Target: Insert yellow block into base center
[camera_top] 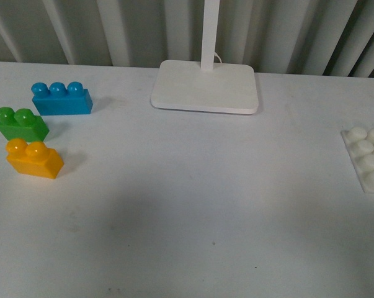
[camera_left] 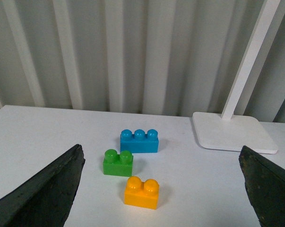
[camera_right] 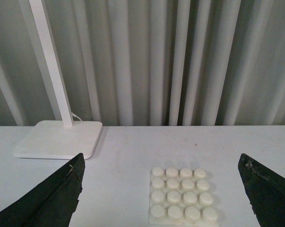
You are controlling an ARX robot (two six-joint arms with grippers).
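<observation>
The yellow block (camera_top: pixel 33 159) (camera_left: pixel 142 192), with two studs, rests on the white table at the left, nearest of a row of bricks. My left gripper (camera_left: pixel 163 189) is open, its dark fingers (camera_left: pixel 43 194) wide apart, well back from the block and above the table. The white studded base (camera_top: pixel 368 158) (camera_right: pixel 182 201) lies flat at the table's right edge, cut off in the front view. My right gripper (camera_right: pixel 161 194) is open, and the base lies out ahead of its spread fingers (camera_right: pixel 47 198). Neither arm shows in the front view.
A green two-stud brick (camera_top: pixel 21 123) (camera_left: pixel 118 162) and a blue three-stud brick (camera_top: pixel 61 98) (camera_left: pixel 139 140) sit just behind the yellow one. A white lamp foot (camera_top: pixel 205 85) (camera_left: pixel 233 132) (camera_right: pixel 57 138) with a post stands at the back centre. A ribbed grey wall closes the far side.
</observation>
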